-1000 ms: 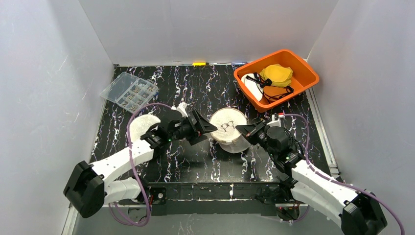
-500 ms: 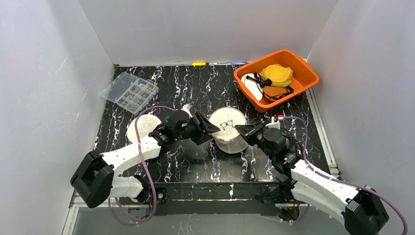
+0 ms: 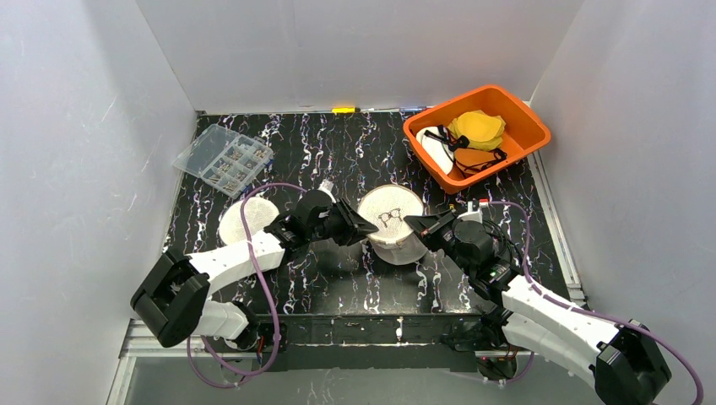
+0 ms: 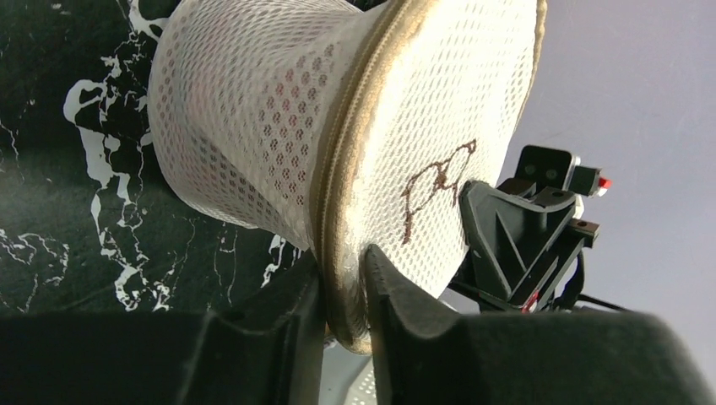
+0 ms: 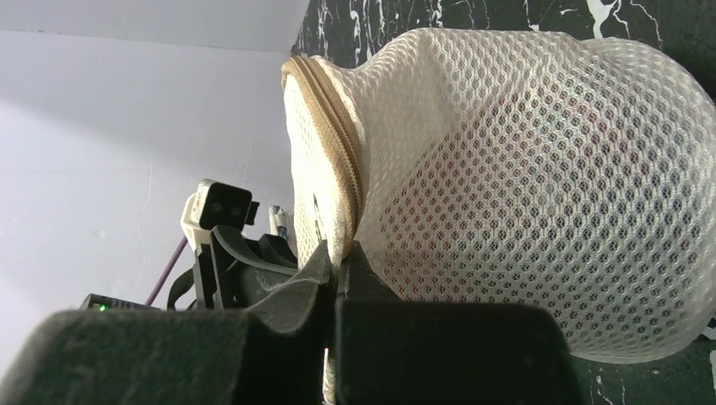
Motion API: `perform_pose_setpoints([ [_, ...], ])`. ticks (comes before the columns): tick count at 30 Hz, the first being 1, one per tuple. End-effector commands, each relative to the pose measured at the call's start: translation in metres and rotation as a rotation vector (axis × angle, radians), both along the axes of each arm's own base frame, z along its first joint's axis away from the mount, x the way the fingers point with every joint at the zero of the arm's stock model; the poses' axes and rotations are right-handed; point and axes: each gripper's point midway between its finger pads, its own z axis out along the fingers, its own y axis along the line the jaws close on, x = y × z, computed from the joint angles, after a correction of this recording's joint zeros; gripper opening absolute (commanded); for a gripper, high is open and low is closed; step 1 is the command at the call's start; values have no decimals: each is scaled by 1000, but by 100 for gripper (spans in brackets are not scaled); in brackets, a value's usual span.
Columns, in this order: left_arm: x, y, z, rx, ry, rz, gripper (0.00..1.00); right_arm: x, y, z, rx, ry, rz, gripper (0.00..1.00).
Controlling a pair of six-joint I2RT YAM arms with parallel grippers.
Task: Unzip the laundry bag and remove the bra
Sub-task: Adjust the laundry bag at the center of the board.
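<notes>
Laundry bag, of soft, light mesh, is held near the middle of the table. The left gripper and right gripper are both clamped on its zip seam. The pull, unseen, is judged the proper hold.

No legible text; brown stitched emblem on the laundry bag

A laundry bag is sitting mid-tabletop between the left gripper and right gripper, a bin resting at the far right corner, a parts box far left
</notes>
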Motion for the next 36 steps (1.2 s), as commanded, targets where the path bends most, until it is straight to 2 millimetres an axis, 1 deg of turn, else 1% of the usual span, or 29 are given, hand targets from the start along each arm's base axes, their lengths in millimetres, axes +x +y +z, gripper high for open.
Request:
perform_pose_setpoints([
  [1,6,-4,21,-22,-69,-8,14,1,4,28,32,-58,10,1],
  [3,6,-4,23,-20,-84,-13,1,0,5,29,6,-69,26,2],
  [5,6,-3,24,-20,-91,-11,0,-2,7,34,-52,-101,64,47],
  [6,5,-2,25,-20,-96,-10,0,-3,9,35,-96,-113,89,61],
  [8,4,0,29,-12,-108,-11,0,-5,9,40,-197,-134,139,81],
  [9,4,3,30,-1,-112,-10,0,-6,8,43,-253,-155,160,96],
  [10,3,5,30,12,-111,-12,0,-7,6,49,-303,-183,179,98],
  [12,3,11,34,39,-108,-22,0,-11,0,52,-423,-218,225,99],
  [13,5,12,39,47,-121,-29,0,-12,-1,58,-467,-256,253,99],
  [14,5,15,42,68,-113,-46,0,-15,-1,61,-518,-294,292,99],
  [15,4,20,40,101,-88,-74,0,-18,-2,62,-568,-312,333,99],
  [16,5,20,45,98,-91,-119,0,-20,-3,62,-605,-328,361,99],
  [17,6,19,53,79,-108,-184,0,-22,-3,63,-620,-334,379,99],
  [19,6,17,67,1,-122,-301,0,-18,-12,64,-636,-323,330,99],
  [20,8,19,73,-37,-131,-341,0,-19,-14,67,-621,-333,308,99],
  [23,6,30,85,-109,-162,-423,0,-29,-7,91,-543,-466,339,98],
  [25,3,38,86,-108,-177,-453,0,-37,1,97,-535,-515,405,99],
  [27,0,41,86,-116,-189,-482,0,-44,10,89,-542,-509,487,99],
  [28,-1,41,85,-124,-189,-494,0,-45,13,82,-545,-494,512,99],
  [30,-2,40,83,-139,-181,-511,0,-42,14,65,-550,-451,509,99],
  [32,2,39,79,-143,-176,-492,0,-31,1,53,-567,-383,407,99],
  [33,4,40,76,-139,-175,-474,0,-23,-10,48,-572,-345,316,99],
  [34,7,41,74,-132,-182,-456,0,-19,-19,40,-576,-315,259,99],
  [35,11,44,70,-109,-176,-426,0,-13,-34,34,-583,-273,160,99],
  [36,14,47,64,-79,-159,-394,0,-12,-41,30,-581,-266,123,99],
])
